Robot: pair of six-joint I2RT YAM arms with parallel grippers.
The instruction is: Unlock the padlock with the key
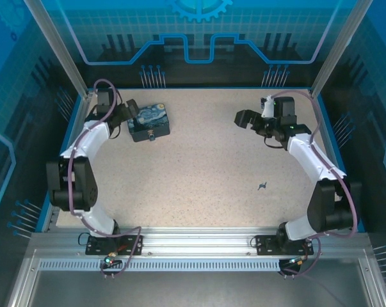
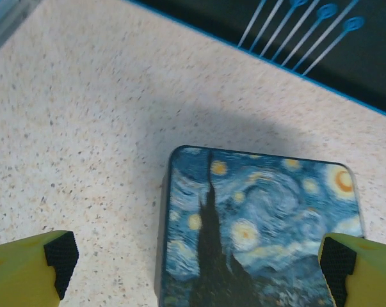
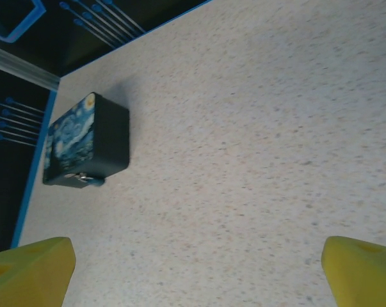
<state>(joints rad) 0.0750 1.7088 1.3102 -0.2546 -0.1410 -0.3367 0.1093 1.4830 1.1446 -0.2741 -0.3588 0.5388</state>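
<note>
The tiny silvery padlock (image 1: 152,135) hangs on the front face of a dark-blue night-sky box (image 1: 149,121) at the back left of the table. In the right wrist view the padlock (image 3: 82,177) shows as a small metal glint at the box's (image 3: 84,141) lower edge. The small dark key (image 1: 263,186) lies flat on the table, right of centre and far from the box. My left gripper (image 1: 130,112) hovers just left of the box, open, its yellow fingers (image 2: 26,275) wide on either side of the box lid (image 2: 257,224). My right gripper (image 1: 244,118) stands open at the back right, above bare table (image 3: 196,268).
The speckled beige table (image 1: 199,166) is bounded by a blue rim and dark walls at the back and sides (image 1: 193,64). The arms' bases sit on the rail at the near edge (image 1: 193,240).
</note>
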